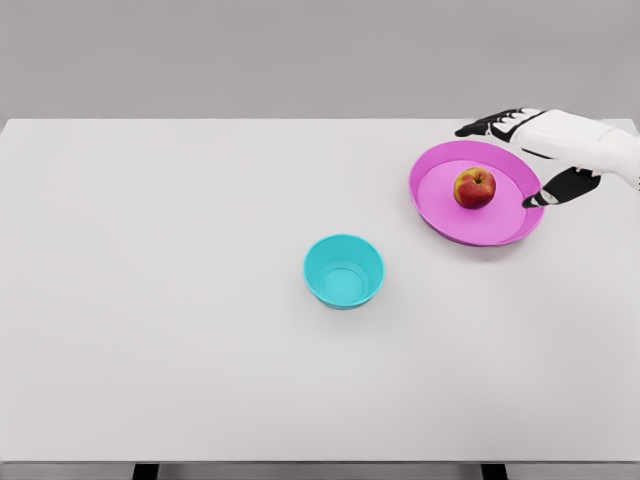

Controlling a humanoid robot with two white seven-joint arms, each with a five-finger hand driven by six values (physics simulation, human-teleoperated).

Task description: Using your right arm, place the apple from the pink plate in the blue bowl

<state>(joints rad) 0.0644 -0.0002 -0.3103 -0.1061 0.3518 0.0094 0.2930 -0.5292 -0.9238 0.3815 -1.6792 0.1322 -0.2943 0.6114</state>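
Just left of the open, empty right hand [540,150]: red apple [475,187], resting on pink plate [435,205], untouched.

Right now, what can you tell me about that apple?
The apple is red with a yellowish patch, and a short dark stem points up. It looks smooth, whole and upright. It sits near the middle of the pink plate, touching only the plate. The right hand hovers open just beyond it, fingers spread and not touching it. The blue bowl stands apart, empty.
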